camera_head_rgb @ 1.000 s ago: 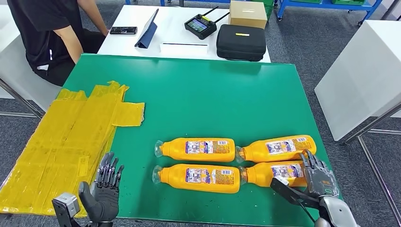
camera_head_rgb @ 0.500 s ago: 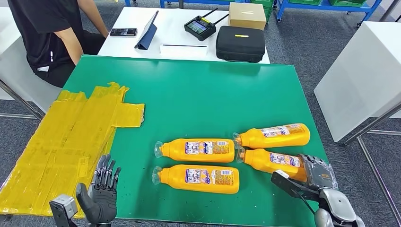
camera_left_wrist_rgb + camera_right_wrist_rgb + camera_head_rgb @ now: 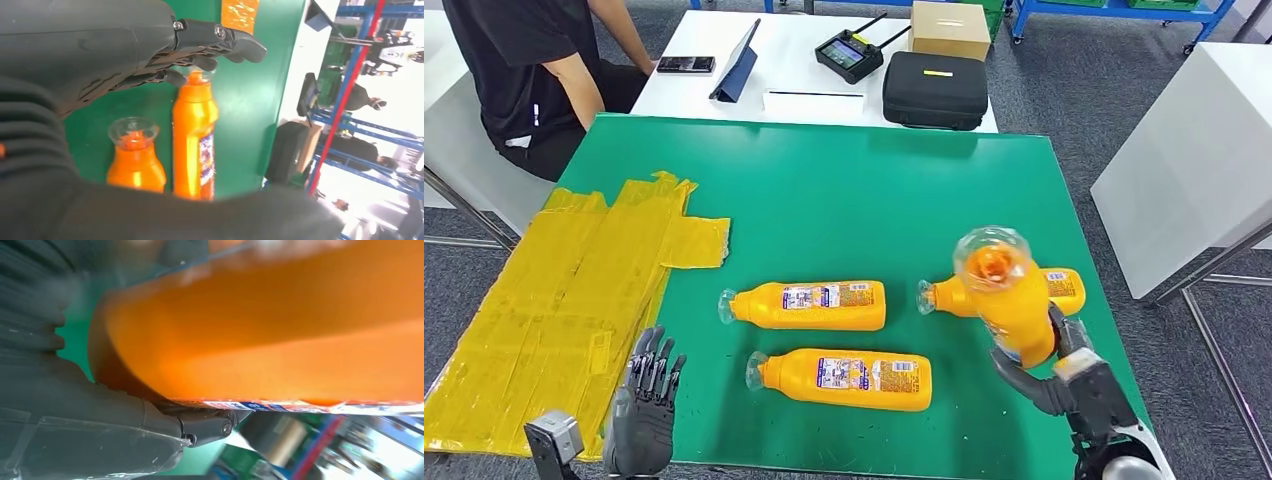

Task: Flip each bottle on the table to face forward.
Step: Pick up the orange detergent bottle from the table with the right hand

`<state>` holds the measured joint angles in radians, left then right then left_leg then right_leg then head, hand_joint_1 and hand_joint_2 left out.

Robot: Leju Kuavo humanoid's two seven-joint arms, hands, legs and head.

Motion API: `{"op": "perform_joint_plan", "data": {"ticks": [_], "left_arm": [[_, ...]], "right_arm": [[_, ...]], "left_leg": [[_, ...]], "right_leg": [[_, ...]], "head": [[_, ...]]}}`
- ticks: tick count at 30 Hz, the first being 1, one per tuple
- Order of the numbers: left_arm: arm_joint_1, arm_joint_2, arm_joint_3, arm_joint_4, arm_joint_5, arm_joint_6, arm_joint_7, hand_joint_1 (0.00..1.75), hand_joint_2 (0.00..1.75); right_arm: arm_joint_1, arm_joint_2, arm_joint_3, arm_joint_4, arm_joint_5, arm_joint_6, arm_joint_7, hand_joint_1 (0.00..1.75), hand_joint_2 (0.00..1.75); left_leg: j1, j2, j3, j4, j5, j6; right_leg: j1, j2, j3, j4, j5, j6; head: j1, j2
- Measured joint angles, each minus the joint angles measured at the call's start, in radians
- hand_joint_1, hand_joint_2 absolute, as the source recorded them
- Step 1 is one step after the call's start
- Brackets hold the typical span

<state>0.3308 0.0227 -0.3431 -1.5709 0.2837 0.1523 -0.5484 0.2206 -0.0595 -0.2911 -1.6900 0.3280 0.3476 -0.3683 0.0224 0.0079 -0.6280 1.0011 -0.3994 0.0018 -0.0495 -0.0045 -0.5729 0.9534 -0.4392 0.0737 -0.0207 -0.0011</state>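
Observation:
My right hand (image 3: pixel 1076 388) grips an orange bottle (image 3: pixel 1016 312) by its base and holds it above the green table (image 3: pixel 824 200), its clear cap tipped up toward my head. In the right wrist view the bottle (image 3: pixel 280 325) lies across that hand (image 3: pixel 100 430). A second bottle (image 3: pixel 1068 288) lies behind it, partly hidden. Two more lie on their sides, caps to the left: one at mid table (image 3: pixel 809 305), one nearer the front (image 3: pixel 844 378). My left hand (image 3: pixel 644 412) hovers at the front left edge, fingers extended, holding nothing. The left wrist view shows its fingers (image 3: pixel 200 45) over two bottles (image 3: pixel 194 140).
A crumpled yellow sheet (image 3: pixel 574 290) covers the table's left side. A person in black (image 3: pixel 524 70) sits at the far left corner. A white table behind carries a black case (image 3: pixel 934 90), a controller (image 3: pixel 849 55) and a cardboard box (image 3: pixel 949 30). White furniture (image 3: pixel 1194 150) stands right.
My right hand has lifted the front right bottle off the table and tipped it cap-up. The mid-table bottle now lies further left. My left hand has barely moved.

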Motion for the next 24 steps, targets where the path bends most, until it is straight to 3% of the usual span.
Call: {"op": "perform_joint_plan", "data": {"ticks": [4, 8, 11, 16, 24], "left_arm": [[-0.020, -0.005, 0.006, -0.013, 0.001, -0.055, -0.001, 0.00, 1.75], [-0.051, -0.006, -0.007, -0.018, 0.024, -0.106, -0.002, 0.00, 1.75], [-0.076, -0.004, -0.043, -0.030, 0.063, -0.128, -0.010, 0.00, 1.75], [-0.137, -0.005, -0.106, -0.044, 0.074, -0.142, 0.013, 0.00, 1.75], [-0.213, -0.034, -0.141, -0.046, 0.022, -0.145, 0.050, 0.00, 1.75]], "right_arm": [[0.039, 0.015, 0.040, -0.093, -0.057, -0.098, -0.006, 1.75, 1.75], [0.042, 0.017, 0.176, -0.095, -0.056, -0.216, 0.062, 1.75, 1.75], [-0.022, 0.041, 0.320, -0.010, -0.033, -0.288, 0.126, 1.75, 1.75], [-0.182, 0.123, 0.502, 0.206, -0.044, -0.307, 0.188, 1.75, 1.75], [-0.334, 0.221, 0.616, 0.436, -0.032, -0.322, 0.222, 1.75, 1.75]], "left_leg": [[0.000, 0.000, -0.001, 0.000, 0.000, 0.000], [0.000, 0.001, -0.001, 0.000, 0.000, -0.001], [0.001, 0.003, 0.000, 0.000, 0.002, -0.002], [0.002, 0.004, -0.001, 0.000, 0.005, -0.001], [0.001, 0.004, -0.002, 0.000, 0.005, -0.001]], "right_leg": [[0.000, 0.000, 0.000, 0.000, 0.000, 0.000], [0.000, 0.001, 0.004, 0.001, 0.001, 0.000], [0.001, 0.003, 0.003, 0.001, 0.002, -0.001], [0.002, 0.003, 0.002, 0.002, 0.003, -0.003], [0.002, 0.003, 0.002, 0.002, 0.004, -0.003]], "head": [[0.000, 0.000], [0.000, 0.000], [0.000, 0.000], [0.000, 0.000], [0.000, 0.000]]}}
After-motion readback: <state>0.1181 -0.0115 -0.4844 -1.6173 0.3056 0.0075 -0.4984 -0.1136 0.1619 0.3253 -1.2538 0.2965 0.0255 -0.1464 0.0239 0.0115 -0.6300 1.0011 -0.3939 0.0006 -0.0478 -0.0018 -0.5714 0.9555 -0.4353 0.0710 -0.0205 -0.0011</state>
